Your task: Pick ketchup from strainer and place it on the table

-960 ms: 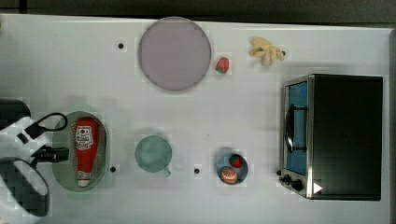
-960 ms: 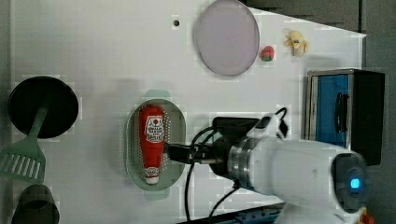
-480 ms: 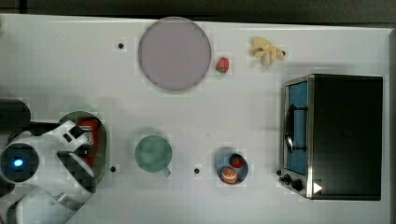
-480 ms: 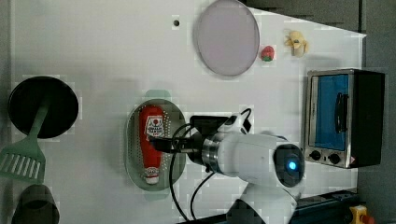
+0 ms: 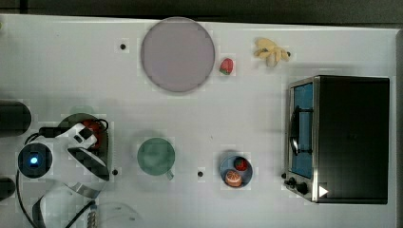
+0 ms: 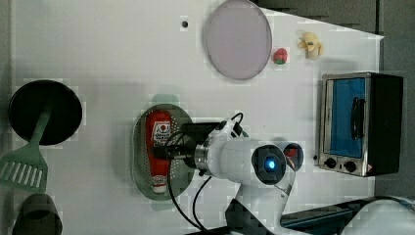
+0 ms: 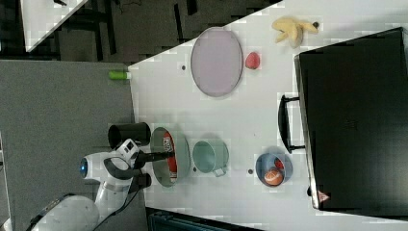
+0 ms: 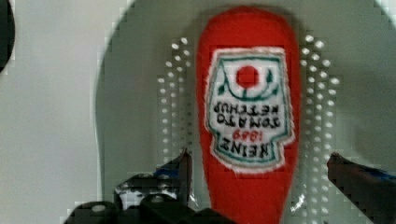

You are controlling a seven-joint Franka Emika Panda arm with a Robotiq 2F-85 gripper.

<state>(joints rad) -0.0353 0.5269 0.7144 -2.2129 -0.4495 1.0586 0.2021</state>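
My gripper [image 8: 257, 168] is wide apart, fingers either side of ketchup [image 8: 247, 116], not clamped yet. Ketchup lies flat in strainer [image 6: 139, 147], label up, cap toward left view's bottom. Strainer sits on table [image 5: 237, 118], near green mug [image 5: 156, 156] on top view's right

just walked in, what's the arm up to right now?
The arm is going for the ketchup, which lies flat in the strainer on the table. The gripper is open, its fingers standing either side of the bottle, just above or around it; nothing is gripped or lifted yet. The mug, plate and toaster oven sit untouched.
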